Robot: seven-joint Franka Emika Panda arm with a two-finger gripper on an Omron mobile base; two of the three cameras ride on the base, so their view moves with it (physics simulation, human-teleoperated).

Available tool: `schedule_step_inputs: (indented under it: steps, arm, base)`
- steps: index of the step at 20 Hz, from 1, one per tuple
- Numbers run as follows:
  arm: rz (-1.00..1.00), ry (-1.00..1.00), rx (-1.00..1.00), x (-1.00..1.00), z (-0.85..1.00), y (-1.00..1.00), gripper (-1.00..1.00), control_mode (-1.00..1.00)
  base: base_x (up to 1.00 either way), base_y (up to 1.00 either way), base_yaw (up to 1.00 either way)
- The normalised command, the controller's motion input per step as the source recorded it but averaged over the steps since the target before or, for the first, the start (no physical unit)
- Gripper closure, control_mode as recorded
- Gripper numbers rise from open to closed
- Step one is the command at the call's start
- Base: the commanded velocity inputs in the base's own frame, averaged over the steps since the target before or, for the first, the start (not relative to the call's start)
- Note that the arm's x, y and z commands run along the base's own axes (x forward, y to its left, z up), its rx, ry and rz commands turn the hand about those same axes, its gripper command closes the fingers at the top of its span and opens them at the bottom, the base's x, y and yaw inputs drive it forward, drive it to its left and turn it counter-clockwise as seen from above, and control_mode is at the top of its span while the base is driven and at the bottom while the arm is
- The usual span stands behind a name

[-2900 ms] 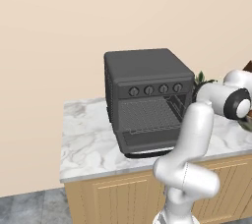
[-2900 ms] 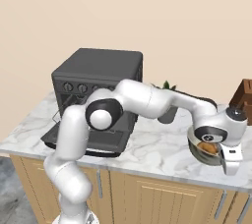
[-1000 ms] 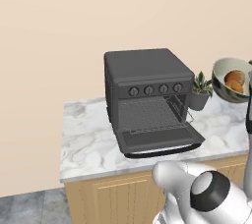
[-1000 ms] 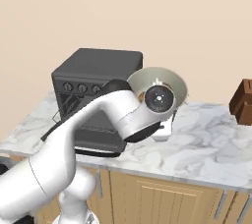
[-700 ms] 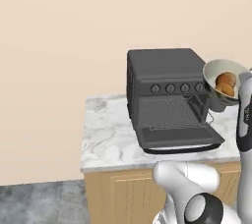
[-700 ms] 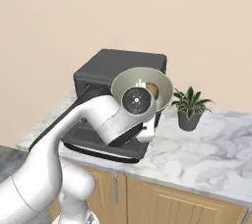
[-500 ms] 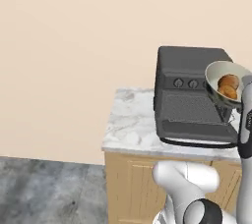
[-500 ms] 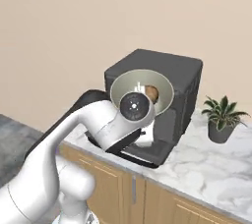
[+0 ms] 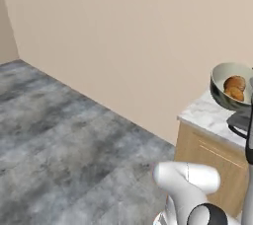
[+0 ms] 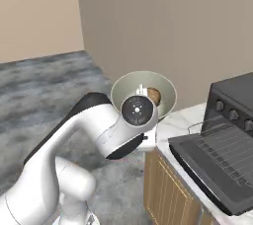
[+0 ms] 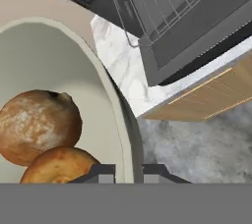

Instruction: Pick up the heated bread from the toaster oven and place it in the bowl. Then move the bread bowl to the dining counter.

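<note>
My gripper [image 11: 129,174] is shut on the rim of the bowl [image 11: 74,70], cream inside and grey outside, and holds it in the air. The heated bread [image 11: 61,166], a golden-orange bun, lies in it beside a browner round bun [image 11: 39,125]. From the left the bowl [image 9: 222,93] hangs over the counter's end with the bread [image 9: 235,87] inside. From the right the bowl [image 10: 128,88] is tipped towards the camera behind my wrist. The toaster oven [image 10: 232,103] stands at the right, door dropped down, wire rack bare. The dining counter is out of view.
A marble counter [image 10: 173,120] on a light wood cabinet [image 9: 207,155] ends just under the bowl. Grey stone floor [image 9: 59,135] stretches to the left, bounded by beige walls [image 9: 123,36]. The oven's open door [image 11: 197,36] stops short of the counter's edge.
The whole picture has swung: the base has turned, so the oven and counter slid to the right and open floor came into view. The bowl stays gripped and raised with the bread inside.
</note>
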Motion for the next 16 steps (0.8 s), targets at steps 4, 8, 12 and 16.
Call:
schedule_step_inputs:
  steps: [4,8,12,16]
  arm:
    - [0.0,0.0,0.0,0.0,0.0,0.0,1.0,1.0]
    - [0.0,0.0,0.0,0.0,0.0,0.0,1.0,1.0]
    - [0.0,0.0,0.0,0.0,0.0,0.0,1.0,1.0]
    - [0.0,0.0,0.0,0.0,0.0,0.0,1.0,1.0]
  base:
    - [-0.06,0.22,1.0]
    - [0.0,0.12,1.0]
    - [0.05,0.08,0.98]
    - [0.79,0.03,0.75]
